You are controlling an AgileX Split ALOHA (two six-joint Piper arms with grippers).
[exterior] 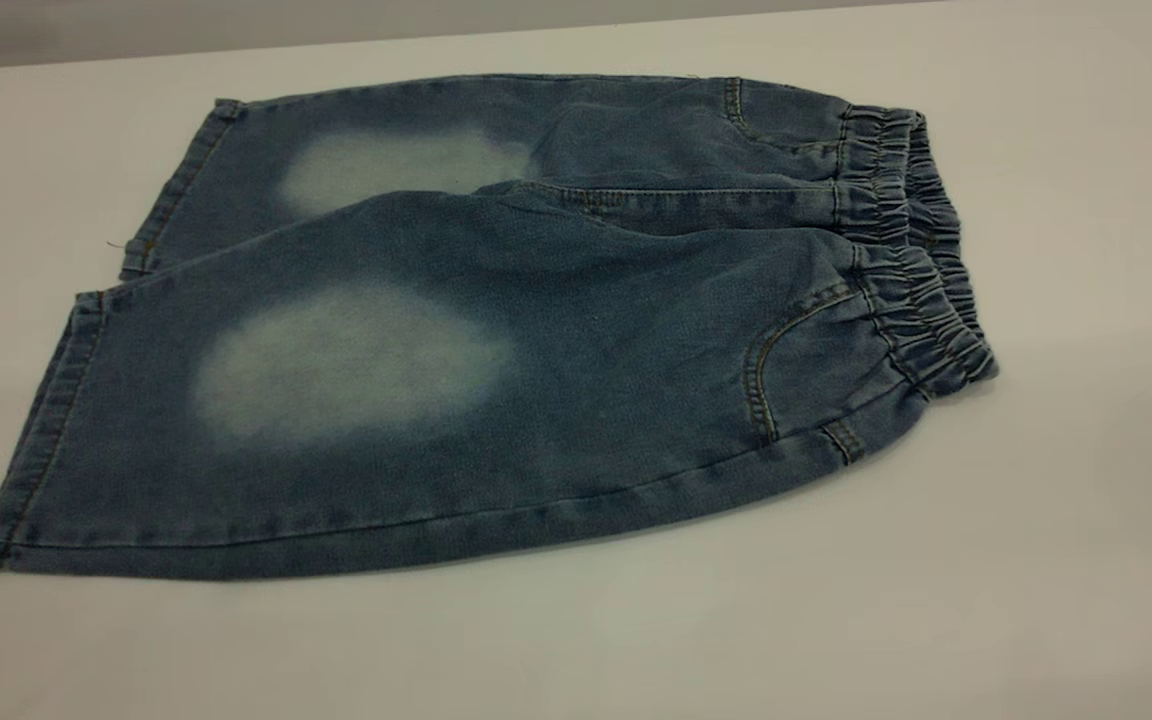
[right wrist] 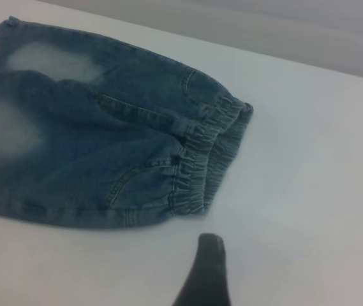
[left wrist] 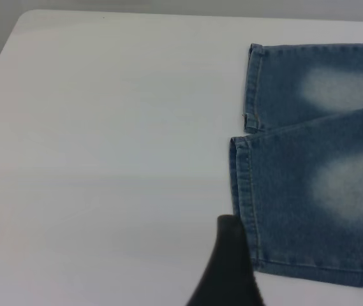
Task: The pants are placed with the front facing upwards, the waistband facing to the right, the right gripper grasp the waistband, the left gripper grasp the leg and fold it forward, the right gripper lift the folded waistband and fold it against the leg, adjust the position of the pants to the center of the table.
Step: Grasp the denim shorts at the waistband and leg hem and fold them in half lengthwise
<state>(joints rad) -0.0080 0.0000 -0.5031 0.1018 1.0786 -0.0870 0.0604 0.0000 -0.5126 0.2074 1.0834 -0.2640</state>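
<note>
So here we've got the pants (exterior: pixel 496 340) lying flat and unfolded on the table (exterior: pixel 1086 560), front side up. The waistband (exterior: pixel 911 250) points to the right in the exterior view, all puckered and darker than the rest, and the two leg hems sit over at the left. Each leg has its pale faded patch, and we can see the tan stitching curving around the near pocket. The near leg overlaps the far one a bit along the middle seam, and its hem reaches further left than the far leg's hem.

Neither arm shows up in the exterior view at all. In the left wrist view we only catch one dark jaw tip of the left gripper (left wrist: pixel 229 268), hanging above the bare table just beside the hem of the near leg, not touching the denim as far as we can make out. Only one tip is visible, so we can't say if that one is spread or closed.

Same deal on the other side: the right gripper (right wrist: pixel 208 271) shows a single black tip over the white surface, near the waistband end of the pants but clearly apart from it. Again, just one jaw in sight, so whether it's spread or pinched together we honestly can't tell. Nothing is being held.
</note>
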